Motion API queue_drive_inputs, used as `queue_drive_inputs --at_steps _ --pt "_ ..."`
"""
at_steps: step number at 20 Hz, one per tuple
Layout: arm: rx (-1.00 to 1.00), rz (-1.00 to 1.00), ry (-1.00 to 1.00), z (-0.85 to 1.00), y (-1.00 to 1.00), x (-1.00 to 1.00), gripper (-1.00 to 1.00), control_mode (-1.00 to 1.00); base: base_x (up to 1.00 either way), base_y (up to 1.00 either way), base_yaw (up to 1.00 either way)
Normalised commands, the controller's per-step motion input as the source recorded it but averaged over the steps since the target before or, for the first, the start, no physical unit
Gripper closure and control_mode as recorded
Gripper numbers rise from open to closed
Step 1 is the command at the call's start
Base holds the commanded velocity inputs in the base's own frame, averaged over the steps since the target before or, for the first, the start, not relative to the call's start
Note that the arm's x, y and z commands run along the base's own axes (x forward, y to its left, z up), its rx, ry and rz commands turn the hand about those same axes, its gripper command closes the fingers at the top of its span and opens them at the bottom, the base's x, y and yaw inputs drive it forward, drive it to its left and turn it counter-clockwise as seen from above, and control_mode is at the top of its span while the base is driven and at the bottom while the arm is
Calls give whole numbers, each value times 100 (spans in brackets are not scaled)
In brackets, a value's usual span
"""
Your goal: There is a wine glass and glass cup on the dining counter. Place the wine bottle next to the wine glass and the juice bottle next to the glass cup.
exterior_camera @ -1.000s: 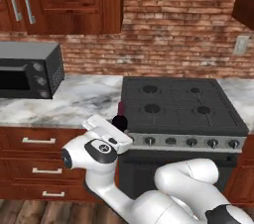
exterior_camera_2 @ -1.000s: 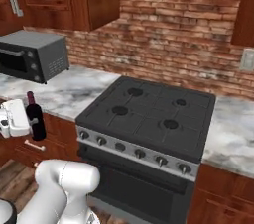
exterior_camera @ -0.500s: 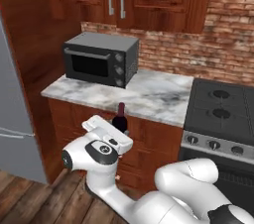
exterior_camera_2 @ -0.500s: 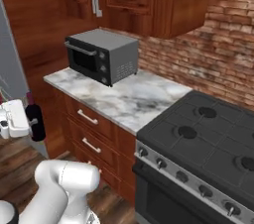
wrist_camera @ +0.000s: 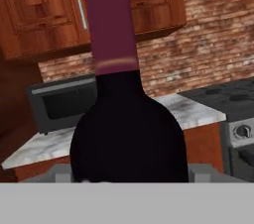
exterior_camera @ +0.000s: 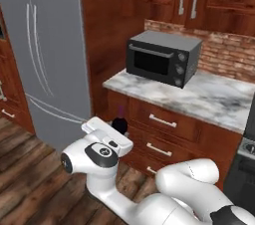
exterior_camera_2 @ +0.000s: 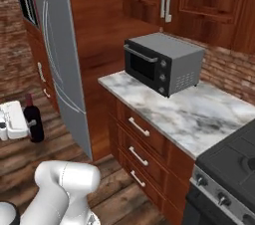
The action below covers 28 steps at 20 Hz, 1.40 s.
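Observation:
My gripper (exterior_camera_2: 31,125) is shut on the wine bottle (exterior_camera_2: 33,119), a slim dark bottle with a long dark-red neck, and holds it upright in the air in front of the base. From the left base the bottle's top (exterior_camera: 119,123) peeks out behind the white hand of the gripper (exterior_camera: 113,130). In the hand view the wine bottle (wrist_camera: 128,129) stands very close, its neck running up past the top edge. The wine glass, glass cup, juice bottle and dining counter are out of view.
A grey microwave (exterior_camera_2: 162,63) sits on a marble-topped base cabinet (exterior_camera_2: 199,117) with wooden drawers. A tall steel fridge (exterior_camera: 47,55) stands to the left. The stove (exterior_camera_2: 229,169) is at the right edge. Wooden floor (exterior_camera: 30,169) lies below the bottle.
The whole picture has slid right as the base turned left: the stove left the middle, and the microwave and then the fridge came in. The bottle stays in the gripper.

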Motion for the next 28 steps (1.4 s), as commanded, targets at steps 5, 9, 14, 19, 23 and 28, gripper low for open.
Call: queue_drive_inputs --at_steps 5,9,14,19,23,28 --pt "0 0 0 0 0 0 100 100 7 75 35" --pt "0 0 0 0 0 0 100 100 8 74 37" --pt "0 0 0 0 0 0 100 100 13 72 37" --pt "0 0 0 0 0 0 100 100 16 71 36" --pt "0 0 0 0 0 0 100 100 27 65 37" --pt "0 0 0 0 0 0 100 100 42 59 33"
